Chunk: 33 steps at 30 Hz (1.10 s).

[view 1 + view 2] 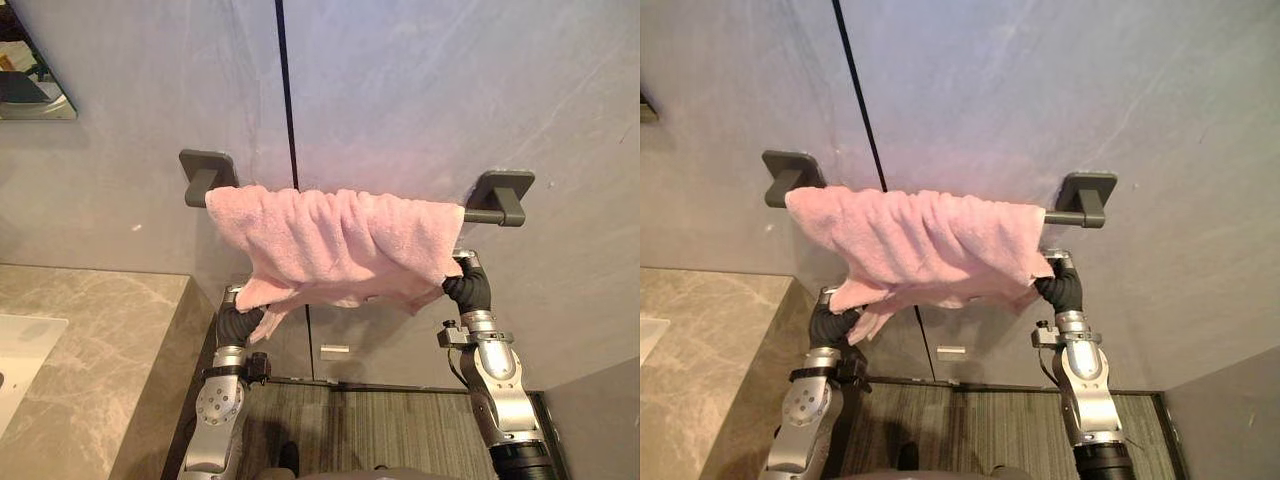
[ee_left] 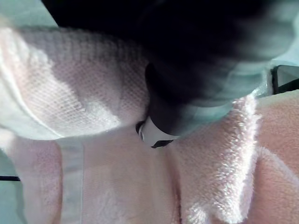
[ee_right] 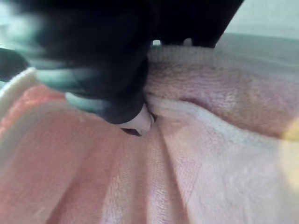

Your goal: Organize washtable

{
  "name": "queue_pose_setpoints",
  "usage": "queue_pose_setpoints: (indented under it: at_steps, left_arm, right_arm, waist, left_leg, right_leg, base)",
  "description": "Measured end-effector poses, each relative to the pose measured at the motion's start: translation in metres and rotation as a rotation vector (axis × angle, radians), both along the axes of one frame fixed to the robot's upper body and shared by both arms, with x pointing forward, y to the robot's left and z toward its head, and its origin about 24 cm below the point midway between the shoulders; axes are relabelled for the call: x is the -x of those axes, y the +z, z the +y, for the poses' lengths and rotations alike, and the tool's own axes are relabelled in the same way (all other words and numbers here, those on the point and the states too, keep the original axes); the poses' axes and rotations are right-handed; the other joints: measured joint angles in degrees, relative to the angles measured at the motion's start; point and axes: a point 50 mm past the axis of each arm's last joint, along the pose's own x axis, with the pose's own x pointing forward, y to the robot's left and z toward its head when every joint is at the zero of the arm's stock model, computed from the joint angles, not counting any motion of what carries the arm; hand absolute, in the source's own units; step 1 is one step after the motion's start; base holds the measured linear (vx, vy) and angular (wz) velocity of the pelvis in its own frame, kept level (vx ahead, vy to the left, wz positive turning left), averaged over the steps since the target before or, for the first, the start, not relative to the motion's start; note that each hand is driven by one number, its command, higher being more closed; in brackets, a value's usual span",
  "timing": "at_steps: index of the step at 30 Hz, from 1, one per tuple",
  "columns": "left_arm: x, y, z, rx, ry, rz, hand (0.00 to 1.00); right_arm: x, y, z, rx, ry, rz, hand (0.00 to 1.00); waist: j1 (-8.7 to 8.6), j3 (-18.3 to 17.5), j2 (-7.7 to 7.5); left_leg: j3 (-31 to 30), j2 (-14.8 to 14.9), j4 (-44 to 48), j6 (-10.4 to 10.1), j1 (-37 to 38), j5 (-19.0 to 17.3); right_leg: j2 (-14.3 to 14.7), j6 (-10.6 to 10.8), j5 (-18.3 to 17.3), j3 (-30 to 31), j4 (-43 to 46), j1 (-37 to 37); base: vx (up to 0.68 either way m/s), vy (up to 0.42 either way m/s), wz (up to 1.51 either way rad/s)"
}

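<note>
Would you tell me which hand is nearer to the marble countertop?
Left. The left hand is at one lower corner of the pink towel, beside the marble countertop; the right hand is at the towel's opposite corner, farther off.

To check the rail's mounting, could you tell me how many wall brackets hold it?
2. The left bracket is at the rail's left end, the right bracket at its right end. The towel may hide another between them.

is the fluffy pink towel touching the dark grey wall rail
Touching. In the left eye view the fluffy pink towel drapes over the dark grey wall rail, covering most of the bar.
</note>
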Motion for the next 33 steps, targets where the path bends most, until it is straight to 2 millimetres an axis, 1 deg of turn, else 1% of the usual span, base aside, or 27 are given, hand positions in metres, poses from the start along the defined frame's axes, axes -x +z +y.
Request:
queue_pose_setpoints:
  at_steps: [2, 5, 7, 9, 14, 20, 23, 25, 27, 32, 33]
  left_arm:
    - [0.0, 0.0, 0.0, 0.003, 0.001, 0.001, 1.0]
    - [0.0, -0.008, 0.0, 0.003, 0.002, 0.033, 1.0]
    - [0.002, -0.02, 0.0, 0.003, 0.005, 0.086, 1.0]
    - [0.003, -0.027, 0.0, 0.005, 0.007, 0.122, 1.0]
    - [0.005, -0.035, 0.0, 0.01, 0.012, 0.156, 1.0]
    - [0.009, -0.051, 0.003, 0.006, 0.025, 0.229, 1.0]
    - [0.011, -0.056, 0.005, 0.004, 0.033, 0.252, 1.0]
    - [0.011, -0.06, 0.006, 0.003, 0.037, 0.267, 1.0]
    - [0.009, -0.062, 0.007, 0.001, 0.039, 0.271, 1.0]
    - [0.005, -0.066, 0.006, -0.003, 0.038, 0.289, 1.0]
    - [0.003, -0.066, 0.006, -0.007, 0.036, 0.29, 1.0]
  right_arm:
    - [0.0, -0.001, 0.0, 0.0, -0.001, 0.004, 1.0]
    - [0.0, -0.011, -0.002, 0.0, -0.005, 0.047, 1.0]
    - [0.0, -0.026, -0.002, -0.005, -0.008, 0.112, 1.0]
    - [0.004, -0.035, -0.001, -0.018, -0.014, 0.152, 1.0]
    - [0.006, -0.04, 0.002, -0.023, -0.014, 0.166, 1.0]
    - [0.006, -0.052, 0.009, -0.007, 0.009, 0.201, 1.0]
    - [0.006, -0.055, 0.013, 0.005, 0.016, 0.209, 1.0]
    - [0.005, -0.058, 0.015, 0.028, 0.02, 0.225, 1.0]
    - [0.003, -0.062, 0.016, 0.046, 0.017, 0.239, 1.0]
    - [0.0, -0.064, 0.019, 0.06, -0.008, 0.249, 1.0]
    - [-0.001, -0.065, 0.019, 0.064, -0.012, 0.252, 0.0]
  waist:
    - [-0.19, 0.02, 0.12]
    - [-0.73, -0.02, 0.29]
    - [-0.91, 0.03, 0.57]
    - [-0.89, -0.07, 0.83]
    - [-0.89, -0.12, 1.09]
    - [-0.73, -0.51, 1.56]
    - [-0.7, -0.55, 1.57]
    - [-0.36, -0.59, 1.51]
    - [-0.11, -0.6, 1.5]
    - [-0.1, -0.75, 1.33]
    - [-0.08, -0.81, 1.22]
  left_leg:
    - [0.0, 0.0, 0.0, 0.0, -0.01, 0.0]
    - [0.12, 0.07, -0.01, -0.09, 0.0, -0.11]
    - [0.23, 0.13, -0.01, -0.32, 0.0, -0.31]
    - [0.39, 0.2, 0.0, -0.24, 0.01, -0.29]
    - [0.53, 0.31, 0.0, -0.27, 0.1, -0.31]
    - [0.19, 0.33, -0.02, -0.26, 0.41, -0.29]
    - [-0.05, 0.45, -0.07, -0.26, 0.48, -0.3]
    - [-0.03, 0.58, -0.12, -0.28, 0.47, -0.3]
    - [0.0, 0.65, -0.18, -0.28, 0.49, -0.3]
    - [0.03, 0.72, -0.42, -0.3, 0.52, -0.31]
    - [0.05, 0.72, -0.43, -0.3, 0.53, -0.31]
  right_leg:
    - [0.0, 0.0, 0.0, 0.0, -0.03, 0.0]
    - [0.01, 0.0, 0.0, 0.29, -0.08, 0.0]
    - [0.04, 0.0, 0.0, 0.58, -0.12, -0.02]
    - [0.09, 0.0, 0.0, 0.73, -0.1, -0.01]
    - [0.17, 0.0, 0.0, 0.85, -0.1, 0.03]
    - [0.23, -0.02, 0.02, 0.41, -0.59, 0.67]
    - [0.34, -0.03, 0.02, 0.16, -0.67, 0.88]
    - [0.47, -0.05, 0.03, 0.17, -0.7, 0.89]
    - [0.54, -0.07, 0.05, 0.17, -0.76, 0.92]
    - [0.61, -0.09, 0.05, 0.2, -0.9, 0.98]
    - [0.61, -0.09, 0.06, 0.21, -0.94, 1.01]
  base:
    - [0.0, 0.0, 0.0]
    - [0.0, 0.0, 0.0]
    - [0.0, 0.0, 0.0]
    - [0.0, 0.0, -0.04]
    - [0.0, 0.0, 0.0]
    - [0.0, 0.0, 0.02]
    - [0.0, 0.0, 0.04]
    - [0.0, 0.0, 0.0]
    - [0.0, 0.0, 0.0]
    - [0.0, 0.0, 0.0]
    - [0.0, 0.0, 0.0]
